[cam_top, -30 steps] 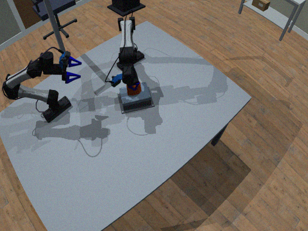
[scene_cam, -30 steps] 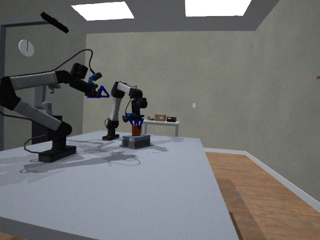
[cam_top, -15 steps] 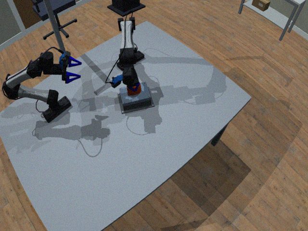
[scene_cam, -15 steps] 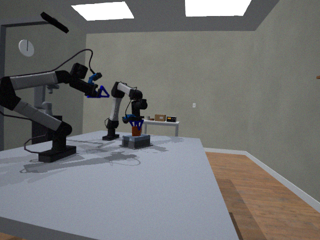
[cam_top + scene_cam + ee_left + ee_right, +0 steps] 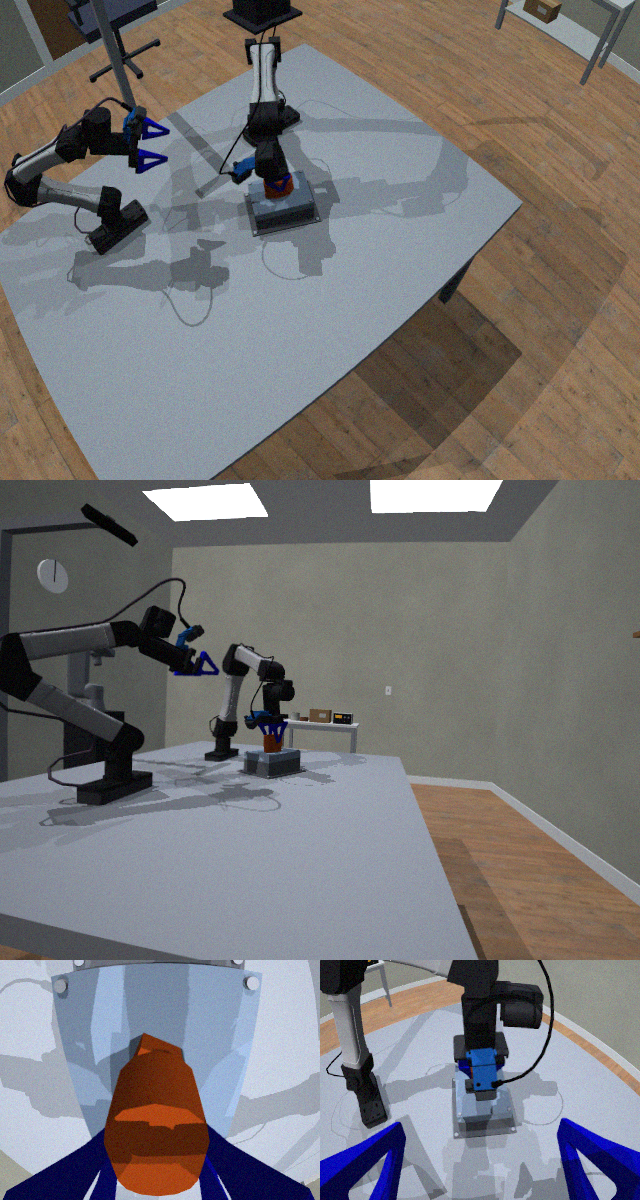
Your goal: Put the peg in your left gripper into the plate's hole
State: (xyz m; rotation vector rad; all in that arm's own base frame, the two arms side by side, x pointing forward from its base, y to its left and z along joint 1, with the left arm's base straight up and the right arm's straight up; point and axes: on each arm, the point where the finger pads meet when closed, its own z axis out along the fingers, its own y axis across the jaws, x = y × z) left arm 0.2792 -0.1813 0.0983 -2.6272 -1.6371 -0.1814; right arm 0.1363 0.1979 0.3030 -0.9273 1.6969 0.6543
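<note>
Where the tabletop (image 5: 217, 361) (image 5: 258, 852) (image 5: 285, 1035) (image 5: 545, 1155) runs along the edge carrying both arm bases, the left gripper (image 5: 279, 181) (image 5: 272, 732) (image 5: 157, 1129) (image 5: 480, 1075) has its fingers closed around the orange peg (image 5: 279, 193) (image 5: 272, 744) (image 5: 157, 1090). It's upright at the plate (image 5: 305, 193) (image 5: 292, 753) (image 5: 215, 1010) (image 5: 470, 1107), mostly showing above it; I can't tell whether its tip is in the hole. The right gripper (image 5: 168, 144) (image 5: 206, 673) (image 5: 481, 1130) gapes wide and holds nothing. Beyond the tabletop, a cardboard box (image 5: 545, 11) (image 5: 313, 715) wears a pale label, too small to read.

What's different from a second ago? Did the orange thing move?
Yes! The left gripper moved down a little, and the orange peg it holds came down with it, toward the gray-blue block. Nothing was grabbed or let go. The block stayed put, and so did the open right gripper.
</note>
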